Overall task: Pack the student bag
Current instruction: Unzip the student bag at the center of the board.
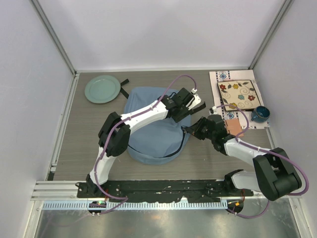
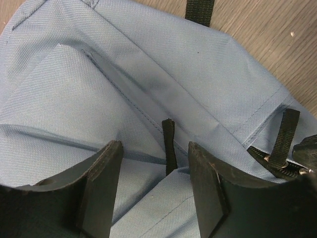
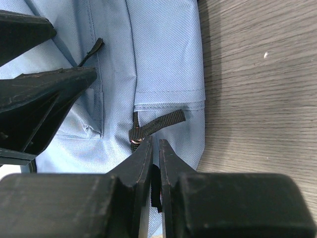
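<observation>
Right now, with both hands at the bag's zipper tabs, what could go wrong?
1. The right hand is pinched only at the base of the webbing tab, so it may slip off when pulled.
2. The left hand is open with the small black tab off-centre between its fingers. Closing could catch fabric of the student bag instead.

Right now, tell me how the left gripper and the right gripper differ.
The left gripper has its jaws standing well apart; the right gripper has its jaws almost closed. The left gripper straddles a short black zipper pull on the student bag without touching it; the right gripper has its tips at the base of a webbing pull by the bag's edge. Both have black fingers and sit low over the blue fabric, each at a pull.
</observation>
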